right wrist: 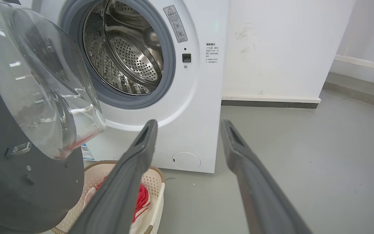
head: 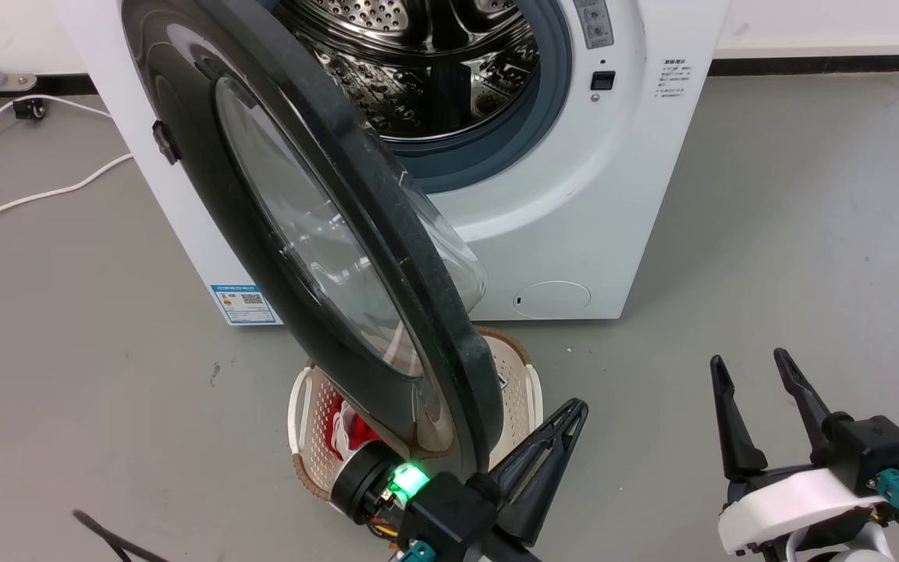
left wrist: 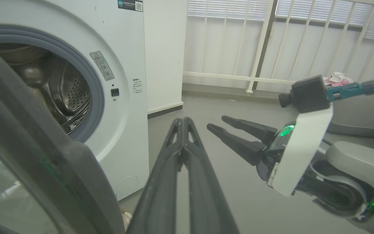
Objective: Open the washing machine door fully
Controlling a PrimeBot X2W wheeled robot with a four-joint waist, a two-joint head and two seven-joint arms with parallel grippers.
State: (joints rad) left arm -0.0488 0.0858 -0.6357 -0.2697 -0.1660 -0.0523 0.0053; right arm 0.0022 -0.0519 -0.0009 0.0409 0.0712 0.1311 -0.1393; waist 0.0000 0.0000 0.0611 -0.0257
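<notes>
The washing machine door (head: 309,234) stands partly open — the left hand (head: 574,407), fingers pressed together, sits just beside its near edge. The right hand (head: 748,357) gapes, empty.

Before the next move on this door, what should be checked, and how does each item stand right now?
1. Washing machine door fully open: not ok, it stands swung out only partway.
2. Left claw against the door: cannot tell; it is shut, close beside the door's lower rim.
3. Right claw out of the way: ok, open and apart to the right.
4. Basket below the door clears the swing: cannot tell.
5. Drum opening unobstructed: ok.
</notes>
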